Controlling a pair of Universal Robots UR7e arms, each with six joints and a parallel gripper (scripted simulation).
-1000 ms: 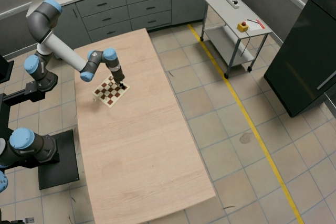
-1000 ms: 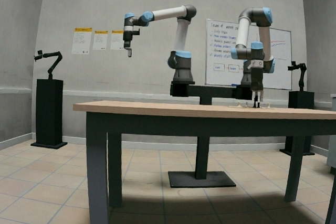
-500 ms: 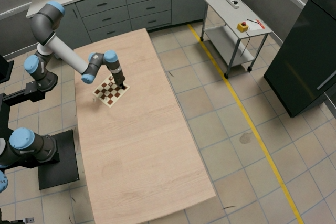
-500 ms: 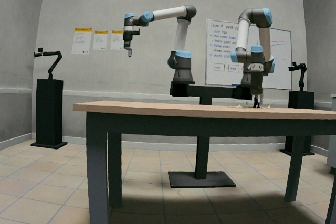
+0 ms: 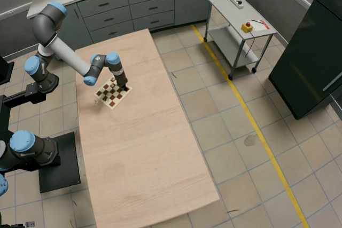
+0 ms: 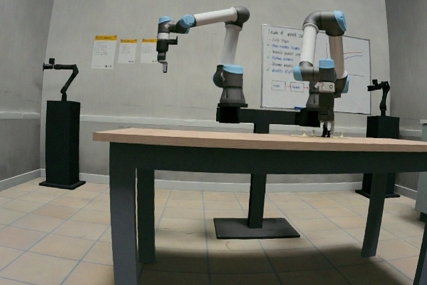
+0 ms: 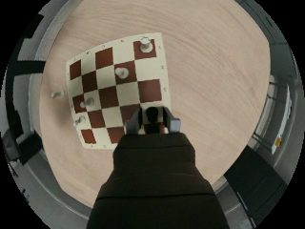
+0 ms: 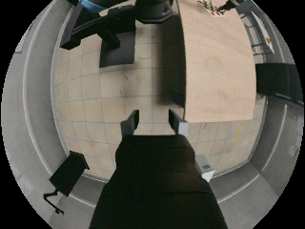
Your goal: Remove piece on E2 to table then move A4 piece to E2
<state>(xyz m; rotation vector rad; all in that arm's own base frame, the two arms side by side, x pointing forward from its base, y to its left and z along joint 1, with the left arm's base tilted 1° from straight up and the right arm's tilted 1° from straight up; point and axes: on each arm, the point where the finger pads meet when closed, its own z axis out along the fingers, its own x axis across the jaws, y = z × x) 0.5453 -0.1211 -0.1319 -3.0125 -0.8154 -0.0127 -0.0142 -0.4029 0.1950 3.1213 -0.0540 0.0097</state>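
Observation:
The chessboard [image 5: 111, 108] [image 7: 160, 57] lies flat; its edge labels are too small to read surely. My left gripper [image 5: 125, 88] [image 6: 327, 133] [image 7: 152, 114] is down at the board's rim column, partly open, with its fingers on both sides of a black piece [image 7: 152, 114]; thin gaps show beside it. A second dark part just below it may be its top or another piece. A pale piece [image 5: 95, 101] [image 7: 57, 93] stands on the table beside the board's far-left edge in the left wrist view. My right gripper [image 8: 153, 115] [image 6: 164, 67] is open, empty and high off the table's side.
In the left wrist view, a white rook-like piece [image 7: 146, 46] stands on the top right corner square, and a pale piece [image 7: 122, 72] stands diagonally inward. Two more pale pieces [image 7: 89, 102] [image 7: 79, 121] stand near the left edge. The wooden table [image 5: 149, 148] extends beyond the board.

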